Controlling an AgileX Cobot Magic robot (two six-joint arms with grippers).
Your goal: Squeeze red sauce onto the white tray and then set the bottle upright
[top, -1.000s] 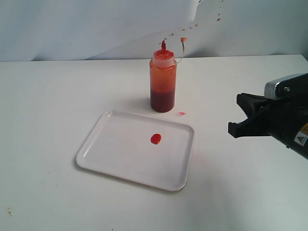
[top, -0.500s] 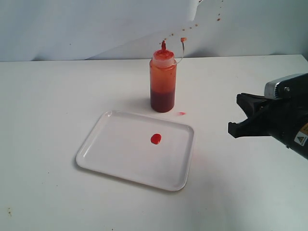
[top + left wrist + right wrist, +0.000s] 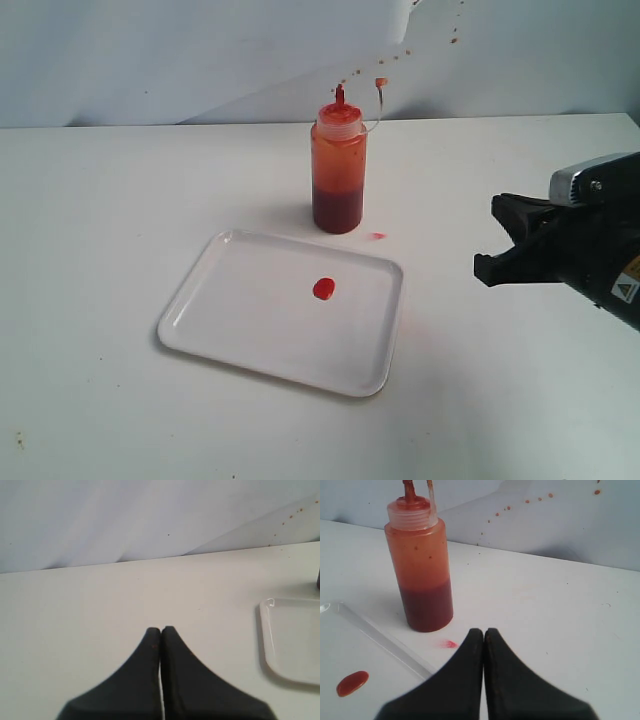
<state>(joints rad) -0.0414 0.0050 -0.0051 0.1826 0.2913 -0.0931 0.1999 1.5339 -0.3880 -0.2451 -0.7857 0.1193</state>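
The red sauce lies as one small round glossy blob on the white tray, a little toward the tray's far right part and clear of the rim. Nothing else is in the tray. The tray lies flat on the worktop, turned at a slant to the worktop's edge.

The bottle stands upright on the worktop just beyond the tray's far rim, near it but not on it. Dark-red sauce fills roughly its lower third. Above that the walls are coated a translucent orange. Its red nozzle points up, and the small cap hangs off to the side on its tether. A pale-red smear marks the worktop between the bottle's base and the tray's far right corner. Small reddish spatters dot the pale backdrop behind the bottle.

By count there are one bottle, one tray, one blob and one smear.

The right gripper sits low over the worktop to the right of the tray, well apart from the bottle. Its two fingers are pressed together and hold nothing. The left gripper shows only in its own wrist view, over bare worktop. A corner of the tray is off to one side. Its fingers likewise meet at the tips, with nothing between them.
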